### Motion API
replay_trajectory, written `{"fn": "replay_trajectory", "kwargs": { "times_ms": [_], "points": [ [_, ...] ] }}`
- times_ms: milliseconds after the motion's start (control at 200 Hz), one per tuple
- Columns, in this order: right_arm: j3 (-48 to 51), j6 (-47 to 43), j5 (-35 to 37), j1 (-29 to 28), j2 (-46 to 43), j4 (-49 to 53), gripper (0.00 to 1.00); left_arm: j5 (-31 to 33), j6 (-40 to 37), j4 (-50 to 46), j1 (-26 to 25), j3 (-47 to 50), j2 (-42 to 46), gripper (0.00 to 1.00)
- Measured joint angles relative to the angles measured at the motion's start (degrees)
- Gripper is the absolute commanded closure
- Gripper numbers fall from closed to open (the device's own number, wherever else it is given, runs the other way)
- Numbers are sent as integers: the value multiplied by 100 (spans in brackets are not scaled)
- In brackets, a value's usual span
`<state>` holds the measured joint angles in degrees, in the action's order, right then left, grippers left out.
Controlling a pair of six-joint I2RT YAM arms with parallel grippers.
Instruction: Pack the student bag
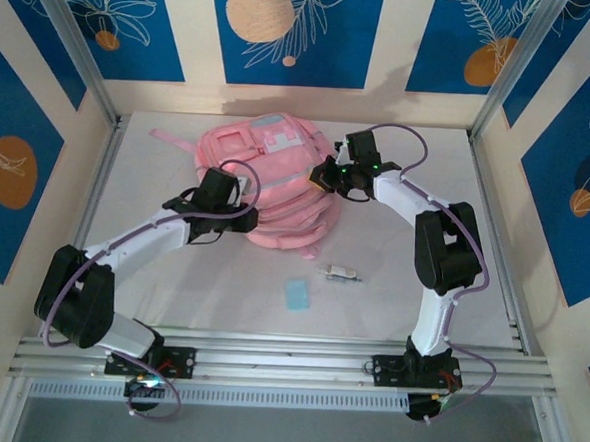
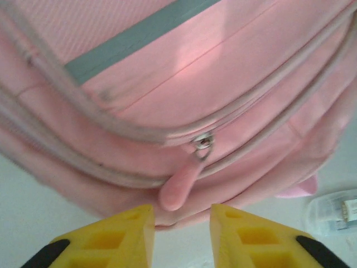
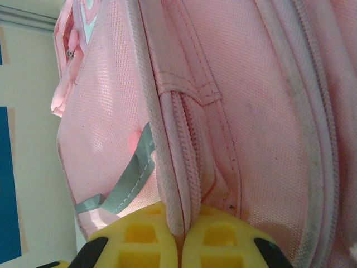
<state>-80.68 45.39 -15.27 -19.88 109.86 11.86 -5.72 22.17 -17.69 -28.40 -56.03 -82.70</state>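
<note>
Left fingers (image 2: pixel 125 237) are standing apart at the zipper pull (image 2: pixel 178 187); right fingers (image 3: pixel 139 240) are pinching the student bag (image 3: pixel 251 111); probably unzipping, needing the pull gripped.

The student bag (image 1: pixel 272 180) lies on the counter (image 1: pixel 403 258) toward the back, a flat card (image 1: pixel 297 294) in front of it and a small packet (image 1: pixel 341 274) just right of the card.

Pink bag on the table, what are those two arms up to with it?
The right arm has its jaws clamped on a seam at the edge of the bag. The left arm's jaws stand open just short of a zipper pull, not gripping it. A blue card and a small packet lie beside the bag, not yet packed.
</note>
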Motion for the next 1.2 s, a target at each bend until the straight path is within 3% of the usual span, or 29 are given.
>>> {"fn": "replay_trajectory", "kwargs": {
  "times_ms": [235,550,685,795,1200],
  "points": [
    [-59,2,0,-26,11,61,100,44,-247,-92,-98,-446,-555,63],
    [-59,2,0,-26,11,81,100,691,-625,-577,-227,-857,-1051,66],
    [-59,2,2,-26,11,83,100,960,-743,-730,-361,-1016,-1248,81],
    [-59,2,2,-24,11,83,100,1019,-826,-780,-404,-1086,-1388,100],
    [-59,-63,-15,28,11,107,100,1224,-883,-1049,-179,-925,-973,100]
  ]
}}
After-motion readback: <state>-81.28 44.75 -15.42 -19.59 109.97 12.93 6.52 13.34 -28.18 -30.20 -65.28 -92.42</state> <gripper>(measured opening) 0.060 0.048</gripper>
